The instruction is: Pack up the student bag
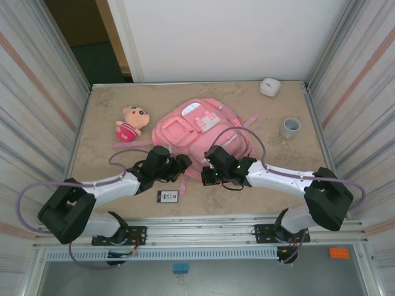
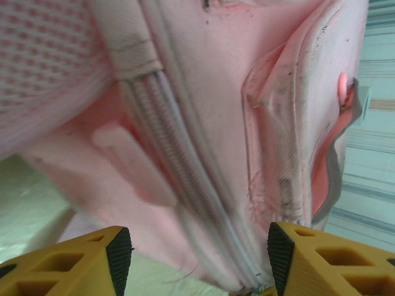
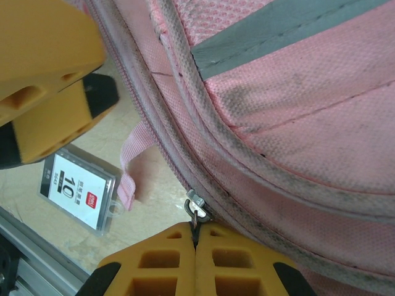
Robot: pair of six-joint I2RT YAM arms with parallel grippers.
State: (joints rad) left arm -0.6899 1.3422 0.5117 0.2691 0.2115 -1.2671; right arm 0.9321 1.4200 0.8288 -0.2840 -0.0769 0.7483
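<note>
Right wrist | likely unzipping student bag [image 3: 296,142]; right gripper [image 3: 196,234] jaws pinch zipper pull [image 3: 195,206]; left gripper [image 2: 197,250] jaws spread; next: draw along track

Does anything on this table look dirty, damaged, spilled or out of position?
Nothing is spilled or broken. The large pink fabric backpack has dark smudges along its seams, so it looks worn. The small plush doll in a pink dress seems to lie on its back.
</note>
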